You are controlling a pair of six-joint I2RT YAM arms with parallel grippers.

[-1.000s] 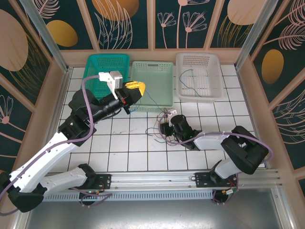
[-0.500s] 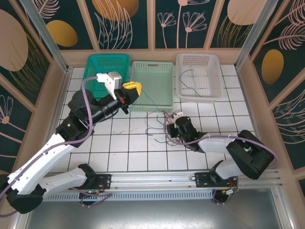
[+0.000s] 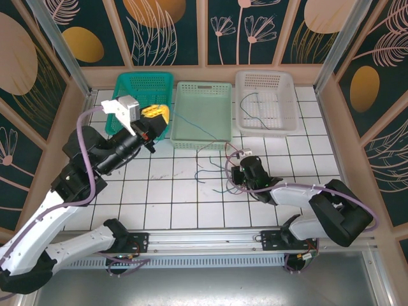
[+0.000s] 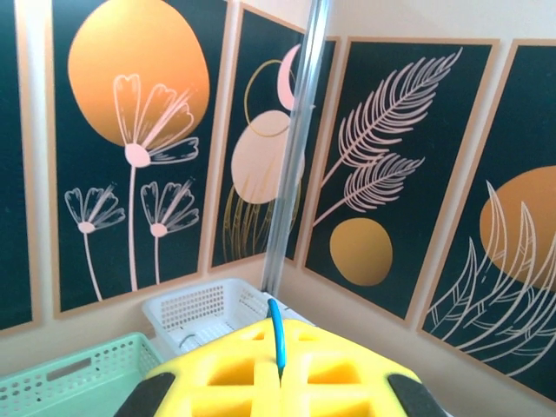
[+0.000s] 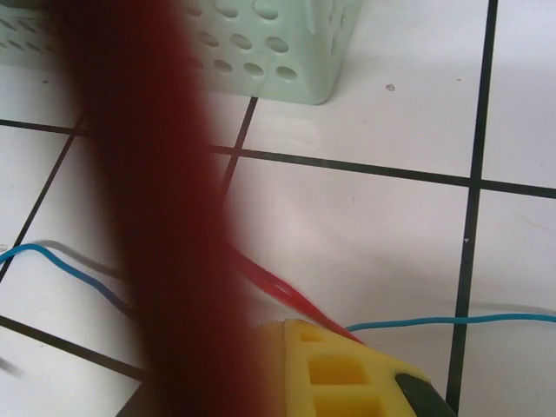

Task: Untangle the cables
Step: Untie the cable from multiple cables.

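A metal rail (image 3: pixel 210 241) edges the near side of the white tiled table (image 3: pixel 166 197). Low on the tiles, the right gripper (image 3: pixel 237 174) is closed on a red cable (image 5: pixel 280 288) among the loose cables (image 3: pixel 207 167). The raised left gripper (image 3: pixel 155 115) pinches a blue cable (image 4: pixel 276 330). Beyond stand a teal basket (image 3: pixel 143 81), a mint basket (image 3: pixel 203 118) and a white basket (image 3: pixel 264 80), before dark wall panels (image 3: pixel 166 29) with orange discs and pale leaves.

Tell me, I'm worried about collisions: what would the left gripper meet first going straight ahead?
Either the white basket, low ahead of the left gripper, or the wall panels or the metal corner post; depth is unclear, so it might pass over the basket.
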